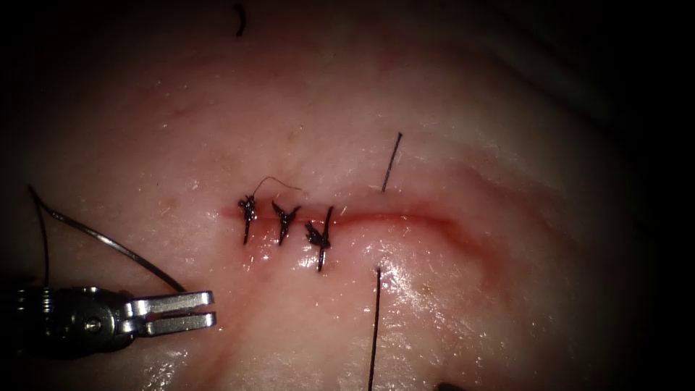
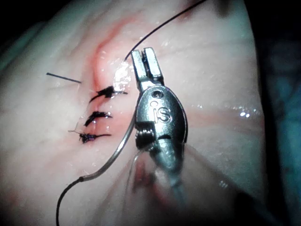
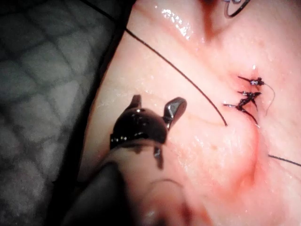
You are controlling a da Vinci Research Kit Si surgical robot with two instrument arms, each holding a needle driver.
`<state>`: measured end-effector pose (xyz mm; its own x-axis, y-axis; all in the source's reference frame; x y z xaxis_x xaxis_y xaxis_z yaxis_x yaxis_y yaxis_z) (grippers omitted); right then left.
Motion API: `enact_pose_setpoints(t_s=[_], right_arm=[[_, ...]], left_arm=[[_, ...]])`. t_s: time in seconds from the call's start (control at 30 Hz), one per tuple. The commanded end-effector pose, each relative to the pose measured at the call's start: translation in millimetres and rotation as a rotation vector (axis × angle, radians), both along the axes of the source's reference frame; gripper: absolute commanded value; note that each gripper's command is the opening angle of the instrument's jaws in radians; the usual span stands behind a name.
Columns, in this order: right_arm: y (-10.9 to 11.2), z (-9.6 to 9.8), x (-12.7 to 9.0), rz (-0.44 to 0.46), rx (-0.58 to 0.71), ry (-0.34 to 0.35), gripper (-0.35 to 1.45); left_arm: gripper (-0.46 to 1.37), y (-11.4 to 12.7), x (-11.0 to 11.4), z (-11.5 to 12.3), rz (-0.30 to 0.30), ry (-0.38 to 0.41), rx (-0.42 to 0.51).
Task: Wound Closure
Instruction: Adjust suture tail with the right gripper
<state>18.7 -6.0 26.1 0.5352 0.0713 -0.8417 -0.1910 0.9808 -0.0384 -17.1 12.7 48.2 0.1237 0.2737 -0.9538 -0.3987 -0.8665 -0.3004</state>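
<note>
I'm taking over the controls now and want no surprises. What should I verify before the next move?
1. Needle out of the tissue: ok, it lies left of the knots.
2. Needle gripped: ok, it is held in the left claw's jaws.
3. Right claw free: ok, open and empty.
4. Thread across the cut: ok, right of the knots.
5. Thread slack enough: cannot tell.
</note>
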Motion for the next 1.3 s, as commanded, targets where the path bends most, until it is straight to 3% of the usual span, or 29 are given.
enact_pose_setpoints(t_s=[0.03, 0.2, 0.43, 0.6, 0.63, 0.7, 1.0, 1.3], right_arm=[[0.6, 0.2, -0.1, 0.022, 0.006, -0.001, 1.21], [3.7, 1.6, -0.4, 0.098, 0.083, -0.008, 1.1], [8.2, 5.5, 0.0, 0.274, 0.248, 0.022, 0.98], [9.9, 8.1, 0.8, 0.47, 0.457, 0.089, 0.36], [10.3, 8.6, 1.1, 0.505, 0.499, 0.099, -0.01], [10.7, 9.2, 1.4, 0.534, 0.531, 0.106, -0.35], [13.0, 12.2, 3.2, 0.596, 0.56, 0.099, -0.35], [12.8, 14.8, 4.4, 0.604, 0.549, 0.079, -0.35]], left_arm=[[-0.35, 0.0, -0.1, 0.0, 0.002, 0.0, 0.0], [-0.35, 0.0, -0.1, 0.0, 0.002, -0.001, 0.0], [-0.35, 0.0, -0.1, 0.0, 0.003, -0.001, 0.0], [-0.35, -0.2, 0.4, 0.0, 0.006, -0.003, -0.001], [-0.35, -0.2, 0.6, 0.0, 0.007, -0.003, -0.001], [-0.35, -0.2, 0.7, 0.0, 0.008, -0.004, -0.001], [-0.35, -0.6, 1.2, 0.0, 0.009, -0.007, -0.004], [-0.35, -0.8, 1.1, 0.1, 0.009, -0.009, -0.001]])
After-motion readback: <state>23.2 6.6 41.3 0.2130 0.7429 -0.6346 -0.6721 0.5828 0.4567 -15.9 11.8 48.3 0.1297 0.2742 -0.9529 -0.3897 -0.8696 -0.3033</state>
